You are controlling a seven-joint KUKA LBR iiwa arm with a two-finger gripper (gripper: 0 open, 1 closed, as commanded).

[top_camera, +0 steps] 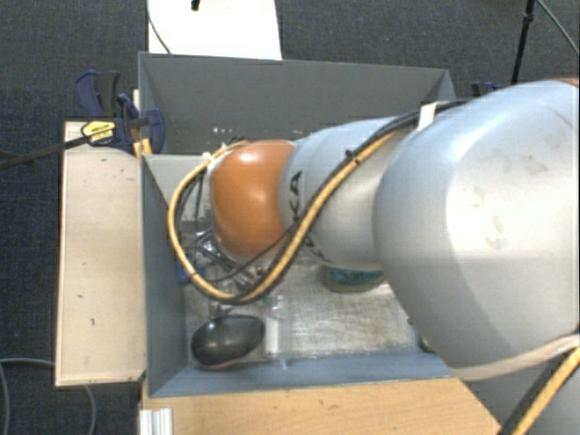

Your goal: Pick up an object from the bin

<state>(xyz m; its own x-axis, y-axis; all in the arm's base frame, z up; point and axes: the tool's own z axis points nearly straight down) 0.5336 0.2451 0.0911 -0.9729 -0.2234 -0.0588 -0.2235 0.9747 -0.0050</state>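
We see the arm (435,216) reaching in from the right across the grey bin (272,98). Its orange cover (246,198) hangs over the bin's left half, with a yellow cable (178,216) looped round it. Just below the cover some metal of the gripper (207,250) peeks out near the left wall. We cannot tell whether the fingers are open or closed, or whether they have hold of anything. Nearest to the gripper lies a dark egg-shaped lump (227,341), on the floor in the near left corner and apart from it. Just right of the lump lies a clear wrapper (274,320). A teal round thing (355,279) shows partly under the arm, mid-bin.
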